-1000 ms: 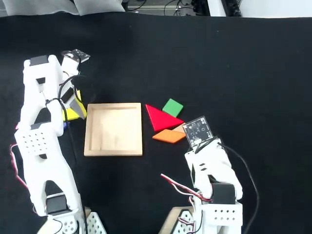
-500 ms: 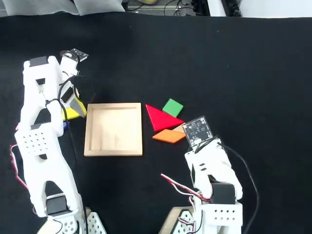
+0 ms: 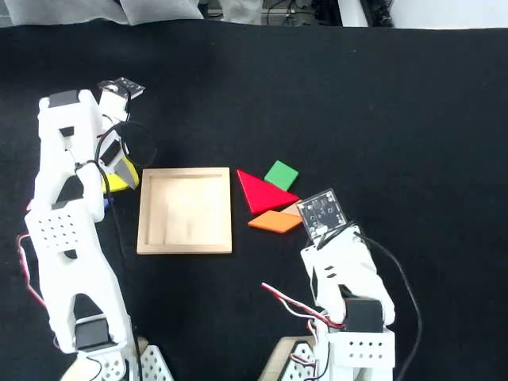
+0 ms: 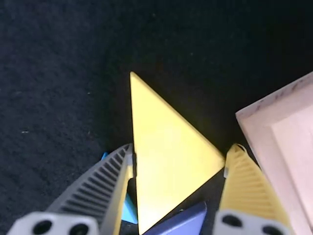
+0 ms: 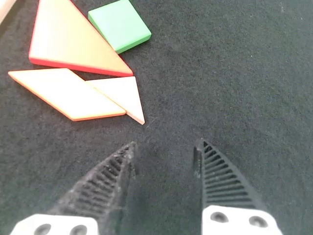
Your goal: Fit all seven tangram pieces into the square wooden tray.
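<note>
The left gripper clamps a large yellow triangle by its edges over the black cloth. The square wooden tray lies just beside it, and a blue piece is tucked partly under the triangle. The right gripper hangs with jaws parted above bare cloth on the tray's other side. Near its tips lies a pale small triangle, touching an orange parallelogram — beyond them are a red triangle and a green square. Cables trail past the table's far edge.
</note>
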Controlling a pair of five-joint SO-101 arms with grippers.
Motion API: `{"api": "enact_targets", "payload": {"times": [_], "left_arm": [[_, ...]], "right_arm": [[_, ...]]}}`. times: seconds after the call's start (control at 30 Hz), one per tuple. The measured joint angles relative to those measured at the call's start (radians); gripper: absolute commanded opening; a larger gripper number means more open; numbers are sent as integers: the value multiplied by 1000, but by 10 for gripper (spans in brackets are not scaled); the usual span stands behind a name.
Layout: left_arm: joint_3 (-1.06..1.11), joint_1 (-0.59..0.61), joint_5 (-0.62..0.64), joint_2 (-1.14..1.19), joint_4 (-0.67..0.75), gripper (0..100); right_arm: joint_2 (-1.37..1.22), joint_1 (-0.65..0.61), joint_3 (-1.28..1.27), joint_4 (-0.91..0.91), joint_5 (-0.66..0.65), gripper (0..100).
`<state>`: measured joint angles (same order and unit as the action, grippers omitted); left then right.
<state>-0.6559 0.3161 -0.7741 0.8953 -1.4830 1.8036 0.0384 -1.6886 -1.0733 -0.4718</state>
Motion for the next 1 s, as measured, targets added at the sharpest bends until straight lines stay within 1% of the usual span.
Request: {"api": "enact_targets", "payload": {"times": [0.1,0.17,0.2,0.27,0.33,0.4,0.47,0.57,0.77,0.87,1.0], "left_arm": [[-100,-3,0,17,-101,206],[-210,-2,14,23,-207,208],[-273,-2,35,23,-238,209],[-394,-2,129,21,-253,209],[-485,5,249,21,-264,206],[-517,12,345,-3,-270,206],[-514,14,397,-49,-273,206],[-443,11,428,-169,-273,206],[-184,-5,443,-456,-275,206],[-57,-18,500,-606,-276,206],[101,-21,609,-801,-276,206]], "right_arm": [[0,0,0,0,0,194],[0,0,0,0,0,194],[0,0,0,0,0,194],[0,0,0,0,0,194],[0,0,0,0,0,194],[0,0,0,0,0,194],[0,0,0,0,0,194],[0,0,0,0,0,194],[0,0,0,0,0,194],[0,0,0,0,0,194],[0,0,0,0,0,194]]}}
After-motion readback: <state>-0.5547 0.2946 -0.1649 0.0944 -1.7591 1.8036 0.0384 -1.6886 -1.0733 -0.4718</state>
